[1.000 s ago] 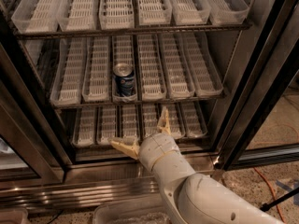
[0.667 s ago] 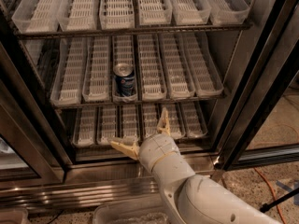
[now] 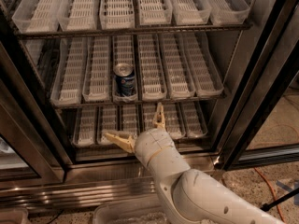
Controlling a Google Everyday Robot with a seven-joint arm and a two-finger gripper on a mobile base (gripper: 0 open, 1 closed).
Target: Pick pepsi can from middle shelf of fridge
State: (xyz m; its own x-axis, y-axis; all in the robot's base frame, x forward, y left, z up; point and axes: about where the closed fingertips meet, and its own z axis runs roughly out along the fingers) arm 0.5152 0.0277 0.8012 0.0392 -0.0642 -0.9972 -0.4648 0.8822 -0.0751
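- An open fridge (image 3: 259,78) seen from the front and slightly above, with dark door frames on both sides and three wire racks of clear plastic lanes inside.
- The pepsi can (image 3: 124,80) stands upright on the middle shelf (image 3: 189,98), at the front end of the third lane from the left. It is the only item in any lane.
- The can's silver top and dark-blue side show. Its foot sits behind the lane's clear front lip, and its logo is hard to make out.
- The gripper (image 3: 133,120) is lower than the can, in front of the bottom shelf (image 3: 190,121) and well clear of the can.
- Its two tan fingers (image 3: 160,118) are spread wide and grasp nothing. One points up toward the middle shelf's front edge, the other points left.
- The gripper's white wrist covers the middle lanes of the bottom shelf, so their front ends are hidden.
- The white arm (image 3: 196,197) runs from the gripper down to the lower right and is cut off by the bottom edge.
- The top shelf (image 3: 140,31) is cut off by the upper edge, so only the front of its lanes shows.
- The ribbed steel base (image 3: 84,190) runs under the opening.
- A clear plastic bin (image 3: 117,213) below it is partly hidden by the arm and cropped.
- An orange cable (image 3: 271,185) lies on the speckled floor at the right.
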